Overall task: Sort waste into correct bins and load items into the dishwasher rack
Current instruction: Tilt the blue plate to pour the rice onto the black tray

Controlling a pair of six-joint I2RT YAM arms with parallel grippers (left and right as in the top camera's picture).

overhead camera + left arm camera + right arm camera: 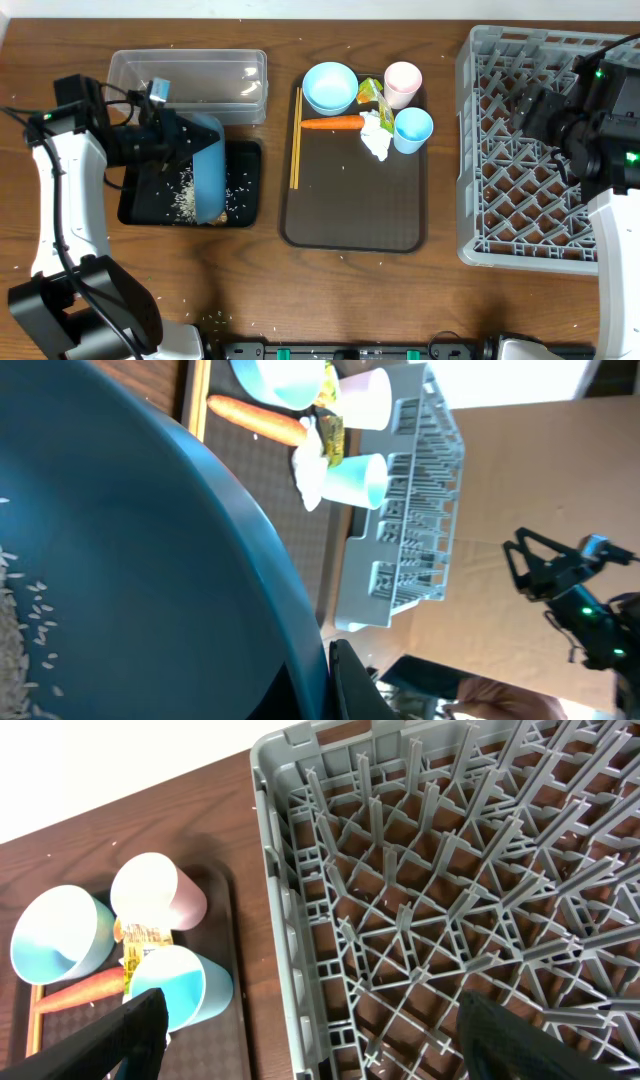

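My left gripper point(172, 140) is shut on the rim of the large blue dish point(207, 170) and holds it tilted on edge over the shallow black tray point(243, 185), where loose white rice point(184, 200) and a brownish scrap point(221, 215) lie. The dish fills the left half of the left wrist view point(130, 560), rice still on it. The clear tub point(190, 82) stands behind. On the brown serving tray point(350, 215) are the light-blue bowl point(329, 87), pink cup point(403, 83), light-blue cup point(413, 130), carrot stick point(333, 124), yellow-green wrapper point(371, 92), tissue point(376, 138) and chopsticks point(295, 138). My right gripper point(310, 1040) is open above the grey rack point(520, 150).
Rice grains are scattered on the wooden table around the bins and near the front edge. The rack point(450, 900) holds nothing in the right wrist view. The serving tray lies between the bins and the rack.
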